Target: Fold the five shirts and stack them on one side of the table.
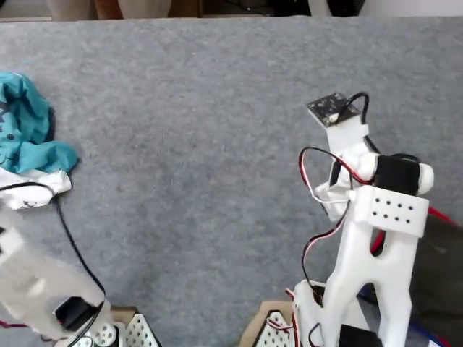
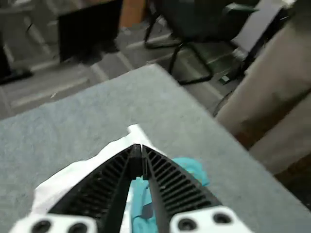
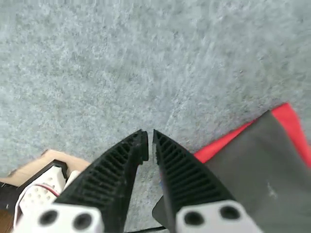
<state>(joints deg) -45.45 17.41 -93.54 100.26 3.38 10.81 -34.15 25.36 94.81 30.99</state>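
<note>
The left gripper (image 2: 141, 148) hung over a white shirt (image 2: 73, 177) and a crumpled teal shirt (image 2: 192, 167), its jaws pressed together with nothing between the tips. Both shirts lay touching at the left edge of the grey table (image 1: 181, 144). The right gripper (image 3: 148, 141) was all but closed, a thin slit at its tips, gripping nothing, above bare table beside a dark grey shirt (image 3: 252, 165) lying on a red shirt (image 3: 294, 121).
</note>
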